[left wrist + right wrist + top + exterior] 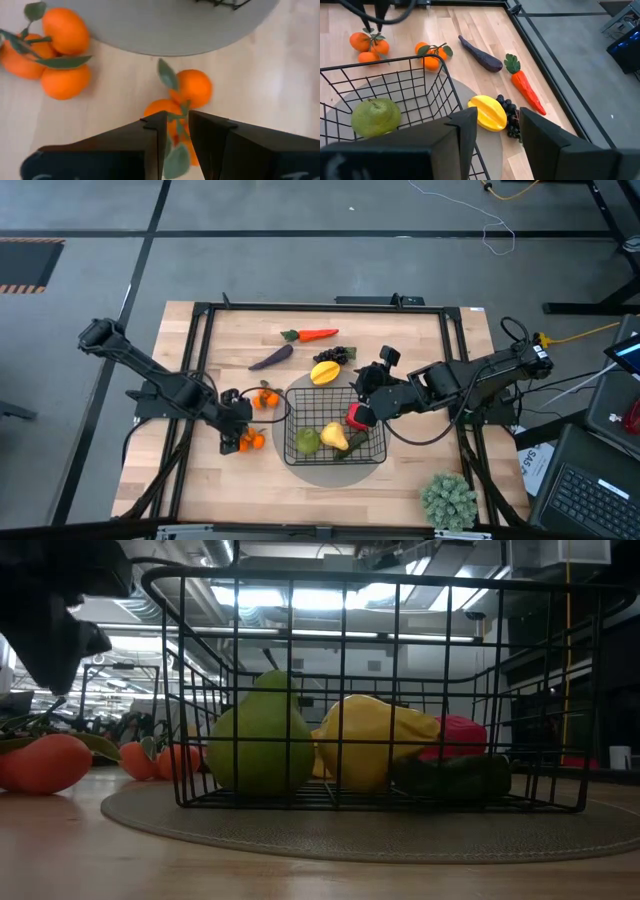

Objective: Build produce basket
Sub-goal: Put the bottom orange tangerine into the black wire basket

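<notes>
Two tangerine clusters lie on the table left of the black wire basket [296,408]. My left gripper [177,125] points down over the nearer cluster [192,89], its fingers narrowly open on either side of that cluster's stem and leaves. That cluster [45,762] rests on the wood. A green fruit [262,740], a yellow fruit [375,740], a red pepper [462,735] and a dark green vegetable [450,775] lie in the basket. My right gripper [495,127] hangs open above the basket's far right corner with nothing between its fingers. My left gripper comes from above with one finger [155,132] on each side of the near cluster's stem and leaves [179,120]. Whether the fingers touch them I cannot tell. The cluster lies on the table.
The basket stands on a grey round mat [335,472]. Beyond it lie a carrot [315,334], an eggplant [270,358], grapes [335,355] and a yellow fruit [325,372]. The second tangerine cluster [266,397] lies by the basket's left side. A bushy pale-green plant [448,500] stands at the near right.
</notes>
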Controlling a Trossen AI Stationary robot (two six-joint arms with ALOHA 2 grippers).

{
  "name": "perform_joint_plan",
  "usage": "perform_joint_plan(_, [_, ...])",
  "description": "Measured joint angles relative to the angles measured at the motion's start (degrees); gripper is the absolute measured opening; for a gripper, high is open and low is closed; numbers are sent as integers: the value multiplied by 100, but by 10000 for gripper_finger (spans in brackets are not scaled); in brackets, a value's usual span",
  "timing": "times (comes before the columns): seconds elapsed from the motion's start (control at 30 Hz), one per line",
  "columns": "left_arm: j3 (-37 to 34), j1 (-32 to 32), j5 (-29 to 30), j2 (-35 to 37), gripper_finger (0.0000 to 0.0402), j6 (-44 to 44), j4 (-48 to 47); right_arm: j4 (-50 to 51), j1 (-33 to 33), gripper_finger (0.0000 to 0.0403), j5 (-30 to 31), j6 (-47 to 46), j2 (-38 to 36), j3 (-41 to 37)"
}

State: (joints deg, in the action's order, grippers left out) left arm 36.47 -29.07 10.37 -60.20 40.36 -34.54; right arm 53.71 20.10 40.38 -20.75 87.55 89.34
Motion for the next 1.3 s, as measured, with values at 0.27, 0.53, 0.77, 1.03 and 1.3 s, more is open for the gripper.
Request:
perform_joint_plan(0.27, [-210, 2, -1, -244, 70, 398, 55, 11, 0, 142, -4, 0, 2, -2])
perform_joint_plan(0.53, [-229, 2, -131, -247, 70, 430, 134, 20, 0, 142, -4, 0, 2, -2])
perform_joint_plan(0.77, [-229, 2, -245, -247, 69, 300, 83, 22, 0, 142, -7, 0, 2, -2])
perform_joint_plan(1.03, [-198, 2, -259, -170, 69, 258, -42, 22, 0, 142, -9, 0, 2, -2])
perform_joint_plan(1.3, [-13, -3, -485, -151, 69, 268, -198, 21, 0, 142, -9, 0, 4, -2])
